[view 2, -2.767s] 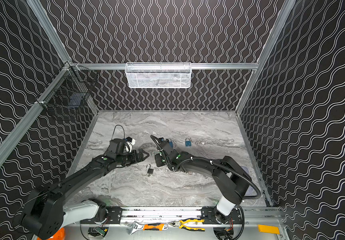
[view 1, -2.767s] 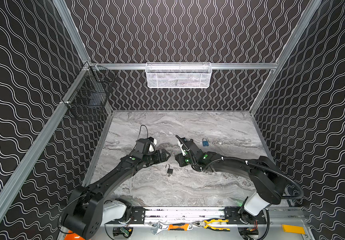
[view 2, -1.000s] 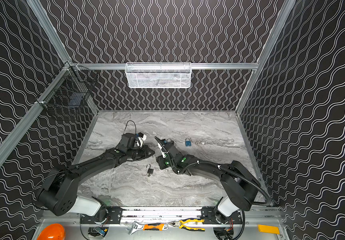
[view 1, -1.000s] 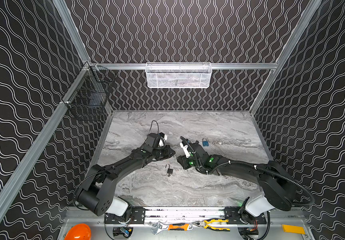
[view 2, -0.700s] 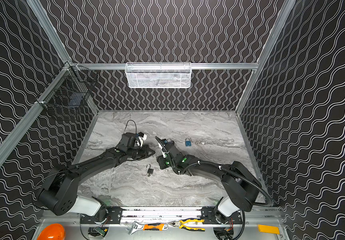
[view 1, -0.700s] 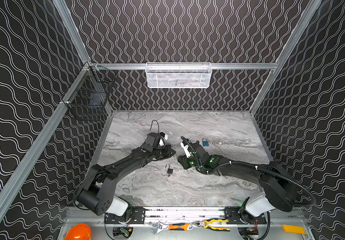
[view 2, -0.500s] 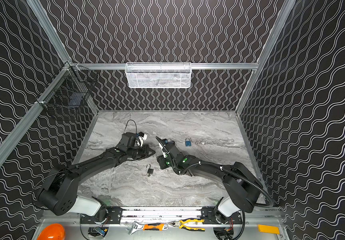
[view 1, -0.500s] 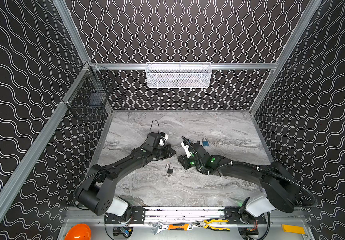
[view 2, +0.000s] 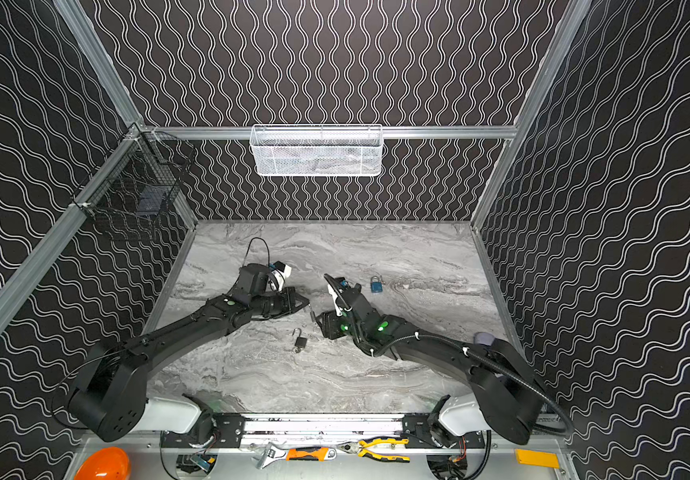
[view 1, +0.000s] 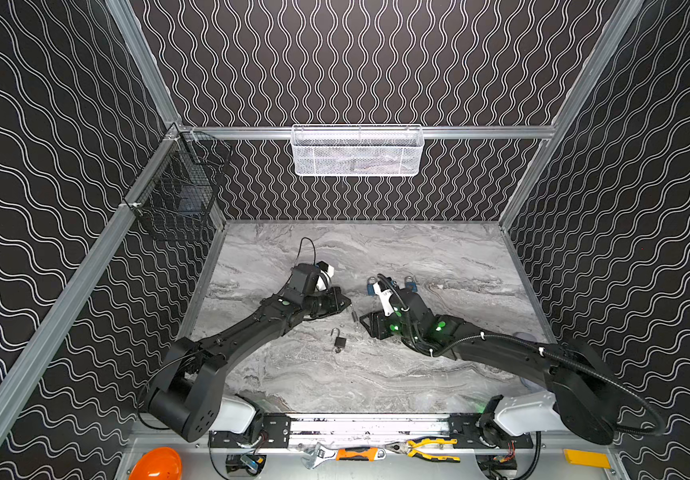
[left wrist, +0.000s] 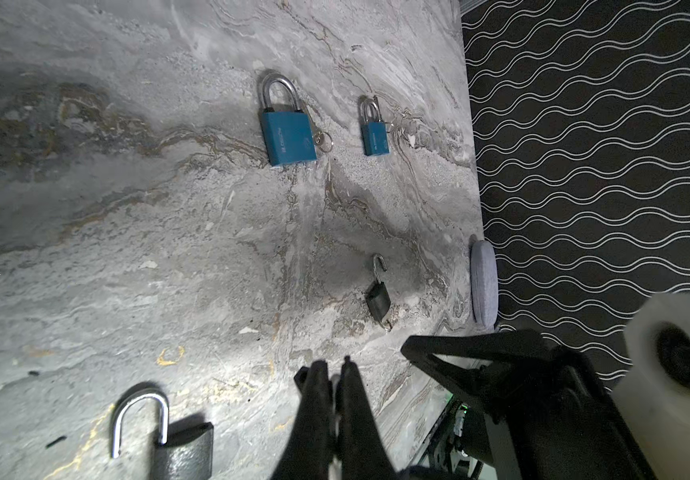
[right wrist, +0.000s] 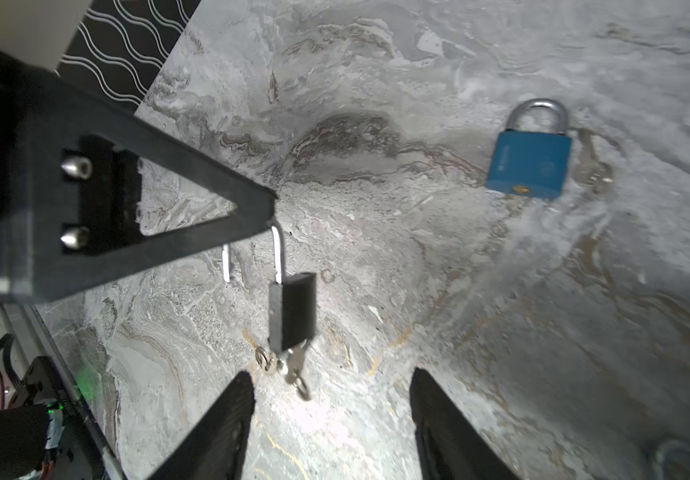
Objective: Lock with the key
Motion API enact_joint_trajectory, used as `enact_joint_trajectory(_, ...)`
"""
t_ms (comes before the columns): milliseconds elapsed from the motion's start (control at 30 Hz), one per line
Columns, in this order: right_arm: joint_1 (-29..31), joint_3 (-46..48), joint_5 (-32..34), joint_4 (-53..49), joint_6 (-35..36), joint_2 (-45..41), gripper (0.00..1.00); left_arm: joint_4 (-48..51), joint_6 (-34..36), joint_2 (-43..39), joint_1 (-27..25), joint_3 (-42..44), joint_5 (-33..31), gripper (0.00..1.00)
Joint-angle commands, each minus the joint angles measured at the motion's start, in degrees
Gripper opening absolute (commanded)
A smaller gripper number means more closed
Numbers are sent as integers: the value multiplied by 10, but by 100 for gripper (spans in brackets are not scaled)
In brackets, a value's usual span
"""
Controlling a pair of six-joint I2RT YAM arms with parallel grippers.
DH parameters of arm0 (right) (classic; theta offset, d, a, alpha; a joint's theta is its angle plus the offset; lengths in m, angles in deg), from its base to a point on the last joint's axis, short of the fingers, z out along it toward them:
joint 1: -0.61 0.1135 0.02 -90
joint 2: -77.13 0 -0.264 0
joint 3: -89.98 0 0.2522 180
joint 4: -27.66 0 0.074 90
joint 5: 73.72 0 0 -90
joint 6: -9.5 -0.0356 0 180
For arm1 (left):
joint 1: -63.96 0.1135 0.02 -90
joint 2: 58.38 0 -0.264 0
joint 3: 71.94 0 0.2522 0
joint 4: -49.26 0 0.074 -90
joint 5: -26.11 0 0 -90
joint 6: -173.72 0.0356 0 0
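Padlock (view 1: pixel 339 341), black, key (right wrist: pixel 293 370) in, shackle open, lies mid tabletop (view 1: pixel 335 386); your left hand (left wrist: pixel 337 368) pinched closed, right hand (right wrist: pixel 331 376) spread open, both near it.

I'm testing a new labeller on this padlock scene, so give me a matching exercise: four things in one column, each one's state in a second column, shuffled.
1 left gripper
2 right gripper
3 black padlock
4 blue padlock

A shackle closed
B jaws apart
C shackle open
D jaws shut

Pairs: 1-D, 2-B, 3-C, 4-A
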Motion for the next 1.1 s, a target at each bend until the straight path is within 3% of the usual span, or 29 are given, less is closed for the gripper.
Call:
enact_joint_trajectory(0,-9,24,-30,34,-48,-33,62,-46,-23,-10,1,3,0,0)
enact_joint_trajectory(533,-81,128,-209,128,-228,-144,57,-159,-78,-69,-25,74,-34,0)
enact_joint_trajectory(767,-103,177,-292,254,-338,-135,54,-207,-98,-77,-37,93,-42,0)
enact_joint_trajectory(1067,-107,217,-348,427,-454,-79,51,-242,-110,-79,-49,103,-49,0)
